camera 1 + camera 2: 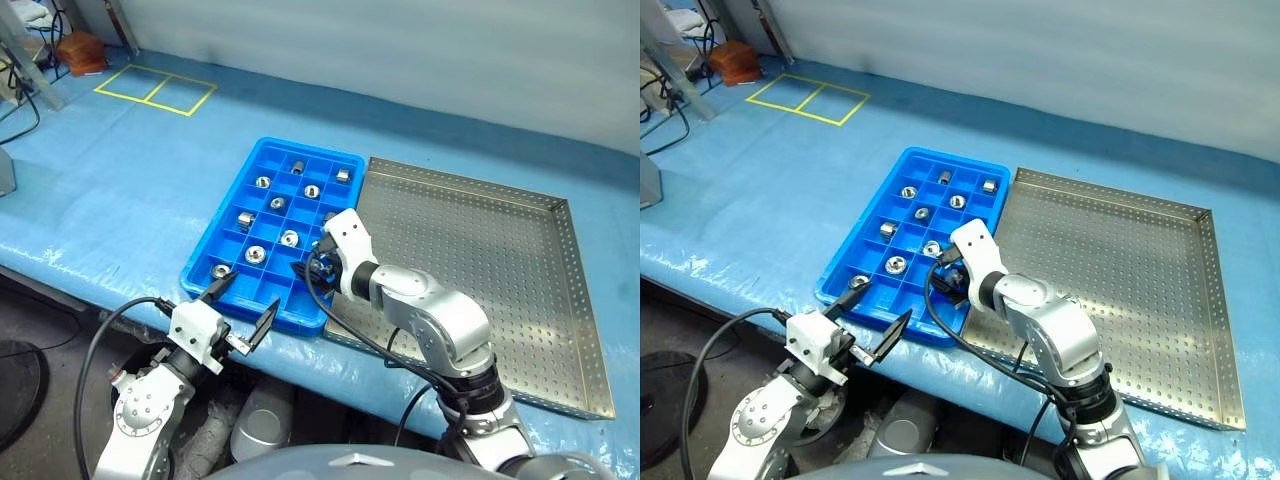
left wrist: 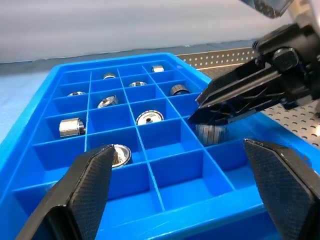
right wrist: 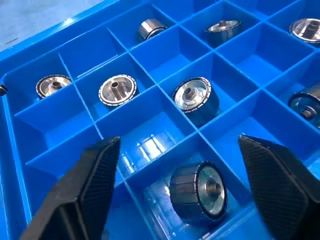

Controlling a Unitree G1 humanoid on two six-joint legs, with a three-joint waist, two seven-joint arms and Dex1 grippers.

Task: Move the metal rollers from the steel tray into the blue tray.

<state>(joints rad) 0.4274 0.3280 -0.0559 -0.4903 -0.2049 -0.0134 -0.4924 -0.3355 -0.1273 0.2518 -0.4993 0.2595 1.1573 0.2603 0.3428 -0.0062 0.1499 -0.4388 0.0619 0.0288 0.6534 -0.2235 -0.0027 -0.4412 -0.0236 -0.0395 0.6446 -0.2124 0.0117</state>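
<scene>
The blue tray (image 1: 232,210) lies on the table with several metal rollers (image 1: 289,238) lying singly in its compartments. Against its right side sits the steel tray (image 1: 470,250), showing its perforated floor. My right gripper (image 3: 178,141) hangs open over the blue tray's near right corner. A roller (image 3: 197,191) lies loose in the compartment under it, between the two fingers (image 3: 85,190) and touched by neither. The left wrist view shows that roller (image 2: 210,133) beneath the right gripper (image 2: 235,95). My left gripper (image 1: 242,305) is open and holds nothing, at the tray's front edge.
The table is covered in blue sheeting, and its front edge (image 1: 120,275) runs just behind my left gripper. Yellow taped squares (image 1: 155,88) mark the far left. A brown object (image 1: 82,50) and cables lie at the far left corner.
</scene>
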